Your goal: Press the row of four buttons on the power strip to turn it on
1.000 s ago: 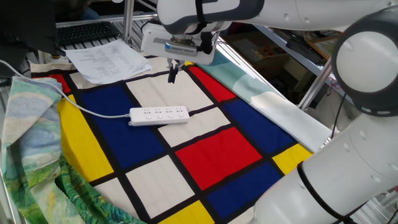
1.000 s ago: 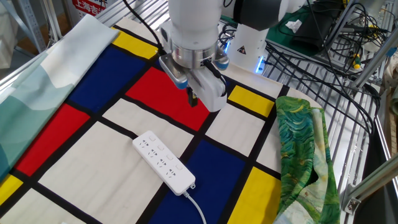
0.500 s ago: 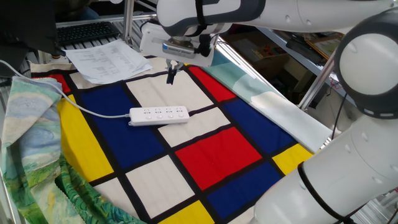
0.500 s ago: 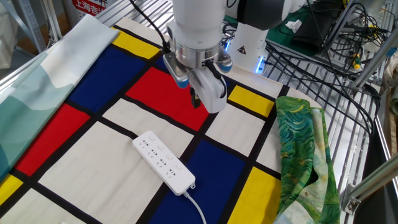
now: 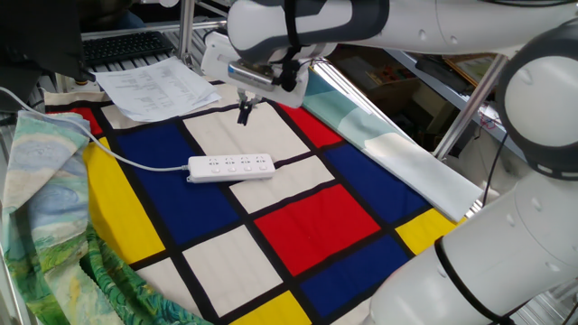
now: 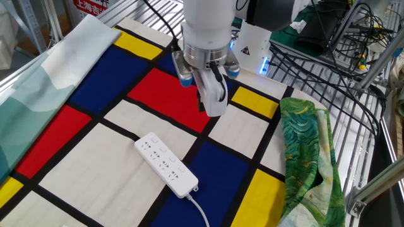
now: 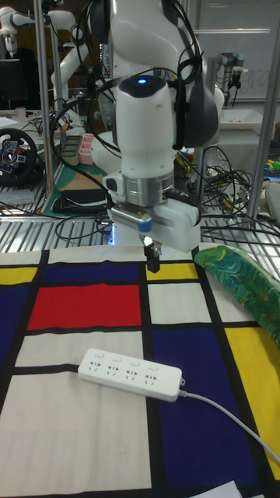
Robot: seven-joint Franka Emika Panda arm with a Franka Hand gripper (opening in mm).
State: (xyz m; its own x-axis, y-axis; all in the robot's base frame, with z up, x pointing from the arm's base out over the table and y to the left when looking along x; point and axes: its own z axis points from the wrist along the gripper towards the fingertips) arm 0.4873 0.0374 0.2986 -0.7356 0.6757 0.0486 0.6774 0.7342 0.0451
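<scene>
The power strip [image 5: 230, 167] [image 6: 166, 164] [image 7: 131, 373] lies flat across white and blue blocks of the colour-block cloth, and its thin cord [image 5: 126, 161] runs off toward the green fabric. The four buttons [image 7: 128, 360] form a row along the strip's top face, beside the socket groups. My gripper [image 5: 243, 113] [image 6: 202, 104] [image 7: 153, 257] hangs above the cloth, beyond the strip and clear of it. It points down with its dark fingertips touching each other, shut on nothing.
Paper sheets [image 5: 158, 86] and a keyboard [image 5: 126, 45] sit at the table's far corner. Green patterned fabric [image 5: 45, 190] [image 6: 306, 151] is bunched along one side, and a teal cloth [image 5: 361, 117] lies along the other. Metal frame posts and cables surround the table.
My gripper has drifted a little sideways along the cloth's far side, still above the surface. The power strip has not moved.
</scene>
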